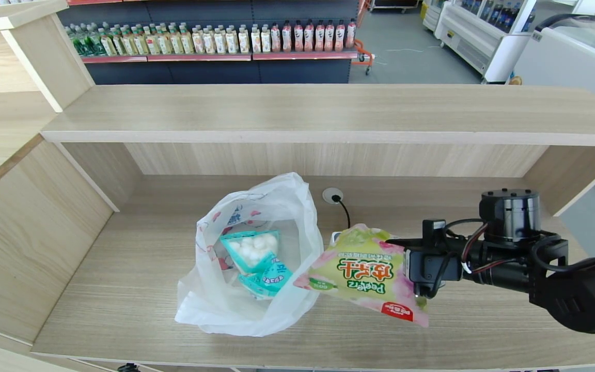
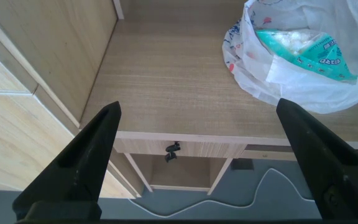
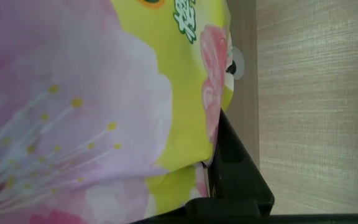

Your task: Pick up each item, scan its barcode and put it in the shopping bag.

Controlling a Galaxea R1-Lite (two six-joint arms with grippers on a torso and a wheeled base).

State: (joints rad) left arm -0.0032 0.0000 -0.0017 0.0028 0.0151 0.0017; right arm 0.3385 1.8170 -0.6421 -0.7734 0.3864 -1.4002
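My right gripper (image 1: 406,263) is shut on a green and pink snack packet (image 1: 363,272), held above the counter just right of the shopping bag. Seen from the right wrist, the packet (image 3: 104,112) covers most of the picture, with one black finger (image 3: 235,168) beside it. The white plastic shopping bag (image 1: 209,305) lies open on the counter, with teal packets of white sweets (image 1: 255,257) inside. My left gripper (image 2: 197,155) hangs open over the counter's front edge, left of the bag (image 2: 291,87), with nothing between its fingers.
The wooden counter (image 1: 122,289) has side walls left and right and a raised shelf (image 1: 328,111) behind. A round cable port (image 1: 332,195) with a black cable sits behind the bag. Drink bottles (image 1: 215,39) line shop shelves beyond.
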